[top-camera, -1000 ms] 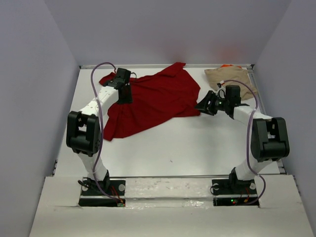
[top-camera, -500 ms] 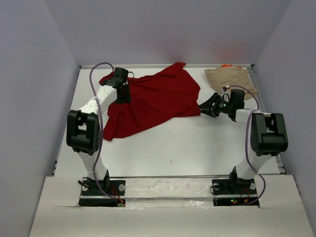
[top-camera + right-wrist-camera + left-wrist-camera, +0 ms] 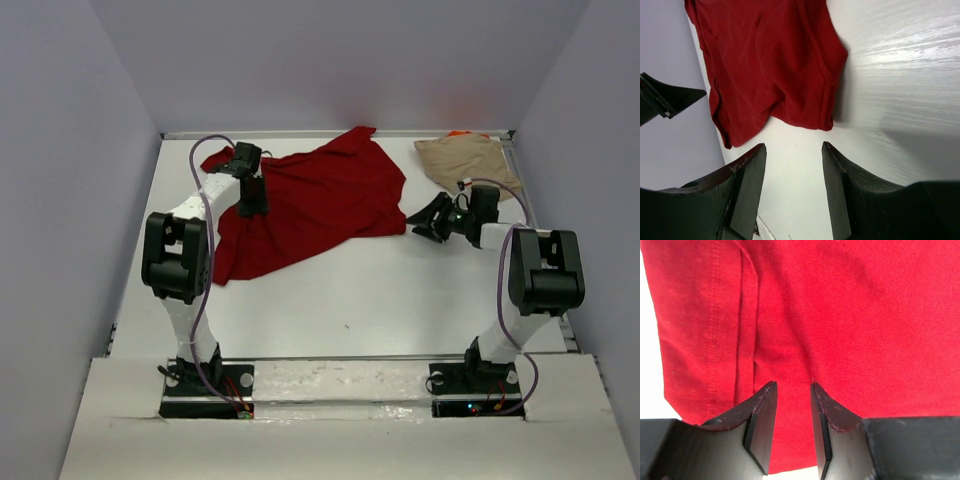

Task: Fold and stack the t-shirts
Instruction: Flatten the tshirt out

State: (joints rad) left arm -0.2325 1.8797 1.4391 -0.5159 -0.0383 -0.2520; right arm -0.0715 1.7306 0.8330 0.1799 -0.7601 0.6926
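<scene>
A large dark red t-shirt [image 3: 320,200] lies spread and rumpled across the back middle of the table. My left gripper [image 3: 250,203] hangs over its left part, jaws partly closed, and red cloth [image 3: 840,315] fills the left wrist view, with nothing pinched between the fingers [image 3: 762,410]. My right gripper [image 3: 420,222] stands open just off the shirt's right sleeve [image 3: 827,100], above bare table. A tan t-shirt [image 3: 465,158] lies folded at the back right corner. A sliver of orange fabric [image 3: 460,133] peeks out behind it.
The white table [image 3: 380,290] is boxed in by grey walls on the left, back and right. A raised rim runs along its back edge [image 3: 300,134]. Both arm bases sit at the near edge.
The right arm has drawn back a little toward the right, away from the red sleeve. The left arm's elbow has shifted slightly; its gripper stays over the shirt.
</scene>
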